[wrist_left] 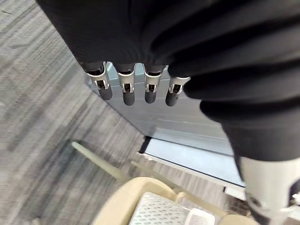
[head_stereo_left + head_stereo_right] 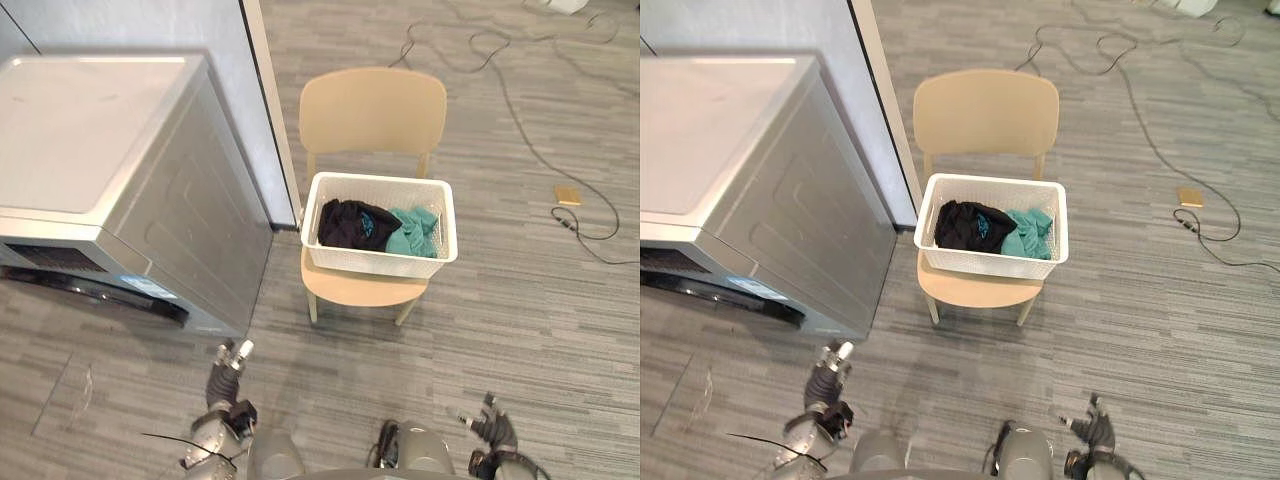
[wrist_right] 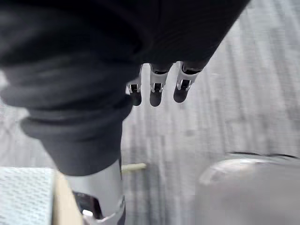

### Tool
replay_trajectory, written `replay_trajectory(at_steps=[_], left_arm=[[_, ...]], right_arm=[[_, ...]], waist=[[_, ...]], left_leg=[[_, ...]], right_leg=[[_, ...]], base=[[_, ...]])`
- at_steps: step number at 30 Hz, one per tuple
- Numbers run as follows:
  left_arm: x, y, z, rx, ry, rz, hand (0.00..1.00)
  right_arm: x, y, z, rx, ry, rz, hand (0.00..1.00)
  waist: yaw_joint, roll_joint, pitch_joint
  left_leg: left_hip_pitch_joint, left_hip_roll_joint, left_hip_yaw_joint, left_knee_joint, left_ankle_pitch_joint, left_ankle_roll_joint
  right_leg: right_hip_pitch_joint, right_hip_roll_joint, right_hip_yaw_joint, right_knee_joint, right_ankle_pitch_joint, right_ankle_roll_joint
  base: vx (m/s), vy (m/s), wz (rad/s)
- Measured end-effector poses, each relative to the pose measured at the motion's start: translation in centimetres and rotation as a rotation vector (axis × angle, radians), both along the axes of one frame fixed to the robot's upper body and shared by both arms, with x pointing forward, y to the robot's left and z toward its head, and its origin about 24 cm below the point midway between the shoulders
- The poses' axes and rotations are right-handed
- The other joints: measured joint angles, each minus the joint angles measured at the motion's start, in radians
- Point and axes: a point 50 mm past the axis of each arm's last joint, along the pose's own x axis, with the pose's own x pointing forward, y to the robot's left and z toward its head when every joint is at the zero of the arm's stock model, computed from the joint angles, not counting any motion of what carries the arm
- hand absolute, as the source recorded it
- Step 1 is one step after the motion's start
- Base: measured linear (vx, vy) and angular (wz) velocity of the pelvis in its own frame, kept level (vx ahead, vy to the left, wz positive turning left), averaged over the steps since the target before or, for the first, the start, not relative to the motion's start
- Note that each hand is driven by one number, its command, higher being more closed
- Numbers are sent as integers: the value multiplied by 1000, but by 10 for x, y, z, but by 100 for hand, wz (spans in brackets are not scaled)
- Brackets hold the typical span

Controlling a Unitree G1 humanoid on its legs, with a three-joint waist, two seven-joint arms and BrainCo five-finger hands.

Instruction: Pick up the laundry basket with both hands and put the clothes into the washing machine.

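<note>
A white laundry basket point(image 2: 380, 262) stands on the seat of a beige chair point(image 2: 372, 108). Inside it lie a dark garment point(image 2: 352, 224) and a teal garment point(image 2: 414, 233). The grey washing machine point(image 2: 110, 170) stands left of the chair, its dark door rim point(image 2: 100, 291) facing the near left. My left hand point(image 2: 232, 364) hangs low over the floor, well short of the basket, its fingers point(image 1: 126, 89) straight and holding nothing. My right hand point(image 2: 490, 427) is low at the near right, its fingers point(image 3: 157, 91) also straight and bare.
A white wall panel edge point(image 2: 270, 110) rises between the machine and the chair. Black cables point(image 2: 540, 150) trail over the grey carpet at the back right, beside a small tan block point(image 2: 568, 195). Open carpet lies between me and the chair.
</note>
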Motion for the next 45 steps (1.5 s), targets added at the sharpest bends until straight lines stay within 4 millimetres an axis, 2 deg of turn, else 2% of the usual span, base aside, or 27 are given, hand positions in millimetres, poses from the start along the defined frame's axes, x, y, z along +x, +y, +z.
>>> replay_trajectory(at_steps=[1,3,4,6,7,8,9,10,12,13,15,17,18,22,27,29,30,31,32,33,36,38,39,41,42,43,45], left_arm=[[-2,-3,-6,26,44,-29,0],[-6,-5,-15,87,116,-82,0],[-5,-5,-17,103,126,-92,0],[0,0,-15,166,135,-90,0],[-2,2,-16,167,140,-61,0],[-2,2,-15,160,137,-37,0],[-3,7,-15,172,144,-6,0],[-5,15,-15,190,152,25,0],[-15,19,-18,200,182,55,0],[-20,17,-20,195,199,66,0],[-24,14,-21,183,208,69,0],[-22,13,-19,171,193,70,0],[-24,13,-19,165,195,80,0],[-22,17,-13,135,150,144,0],[-13,10,-5,116,96,130,0],[-10,1,-6,89,91,114,0],[-4,-3,-3,88,70,91,0],[-2,-3,-2,86,64,86,0],[-1,-5,-2,75,60,86,0],[-5,-5,-4,63,72,93,0],[8,-7,0,57,37,84,0],[14,-11,3,50,21,64,0],[15,-15,3,48,18,46,0],[13,-18,1,45,30,25,0],[11,-17,0,56,38,5,0],[10,-15,0,75,43,-5,0],[7,-7,-1,117,55,-18,0]], right_arm=[[-2,2,-4,31,18,-5,0],[7,6,-6,45,12,3,0],[11,6,-5,47,5,8,0],[24,20,-5,70,-15,57,0],[34,27,-3,75,-31,103,0],[38,25,-1,67,-45,111,0],[43,29,2,62,-57,145,0],[46,37,2,74,-62,173,0],[51,52,4,95,-80,219,0],[57,60,9,102,-111,254,0],[68,67,16,99,-158,292,0],[87,70,28,72,-225,325,0],[93,70,32,55,-240,341,0],[99,66,43,6,-289,349,0],[117,59,75,-55,-459,335,0],[122,58,78,-65,-476,338,0],[126,61,81,-57,-492,340,0],[128,64,82,-51,-501,344,0],[133,67,84,-38,-516,341,0],[133,64,85,-42,-518,329,0],[134,64,85,-24,-525,311,0],[139,63,90,-22,-548,294,0],[139,63,90,-20,-547,289,0],[139,58,90,-26,-539,275,0],[142,57,92,-37,-543,279,0],[145,61,94,-39,-554,296,0],[154,73,102,-33,-588,331,0]], waist=[[-10,-20,-6],[-2,-22,-2],[4,-27,1],[23,-54,20],[36,-39,24],[34,-29,30],[22,-27,33],[28,-41,36],[63,-66,25],[79,-80,14],[85,-96,-3],[102,-71,-15],[100,-53,-6],[103,-44,0],[80,-46,3],[72,-30,3],[75,-46,-6],[77,-60,1],[76,-37,-4],[64,-22,-7],[76,-44,-7],[67,-47,-7],[66,-47,-7],[68,-43,-1],[66,-39,4],[67,-41,9],[59,-37,12]], left_leg=[[2,-31,28,-52,-13,-5],[14,-51,83,-110,-51,-1],[17,-62,97,-117,-62,4],[3,-116,143,-84,-82,40],[-6,-107,165,-89,-78,84],[-2,-106,186,-96,-88,103],[-2,-116,193,-97,-108,130],[-7,-132,184,-85,-104,136],[-20,-156,181,-80,-89,145],[-45,-175,171,-79,-81,148],[-109,-200,135,-73,-56,152],[-181,-218,83,-132,32,152],[-193,-217,62,-151,66,150],[-215,-230,-10,-196,139,140],[-271,-174,183,-166,123,246],[-266,-202,187,-184,136,238],[-274,-213,220,-194,99,199],[-296,-216,223,-168,101,218],[-326,-208,192,-99,107,264],[-314,-202,195,-99,127,234],[-325,-273,177,-91,107,263],[-337,-336,149,-77,70,289],[-333,-360,138,-61,50,301],[-296,-384,125,-48,22,321],[-246,-391,117,-55,-2,323],[-211,-392,121,-71,-8,322],[-151,-391,131,-127,-10,322]], right_leg=[[-20,-22,18,-34,44,14],[-46,-24,53,-111,155,17],[-51,-24,67,-128,178,28],[-65,-51,107,-200,297,35],[-52,-46,113,-248,343,37],[-64,-49,116,-160,298,37],[-89,-57,128,82,166,34],[-77,-50,165,245,76,39],[-10,-11,199,363,3,62],[50,17,233,323,-59,94],[92,42,285,182,-143,87],[119,73,291,-32,-178,7],[117,82,268,-47,-166,-15],[128,74,154,-37,-161,-24],[156,6,-4,-39,-144,-33],[186,0,-42,-53,-156,-14],[211,-35,-61,-112,-145,-1],[220,-50,-79,-125,-130,11],[228,-62,-102,-129,-119,33],[252,-62,-129,-130,-125,62],[303,-112,-177,-187,-87,114],[317,-148,-185,-167,-64,125],[301,-180,-174,-89,-58,114],[228,-238,-114,139,1,-5],[141,-261,-48,335,38,-143],[85,-250,-8,428,25,-139],[-9,-191,18,470,-13,-77]], base=[[-195,382,-7],[-240,450,-42],[-235,368,-52],[-347,326,-59],[-379,254,-52],[-365,202,-11],[-276,125,26],[-262,93,33],[-295,-56,16],[-302,-126,17],[-261,-157,43],[-226,-123,56],[-213,-91,64],[-202,-47,76],[-61,93,98],[7,114,88],[61,170,67],[83,218,71],[156,240,63],[147,202,72],[170,211,61],[217,266,71],[261,318,64],[255,291,34],[197,203,-1],[239,232,-17],[225,179,-26]])
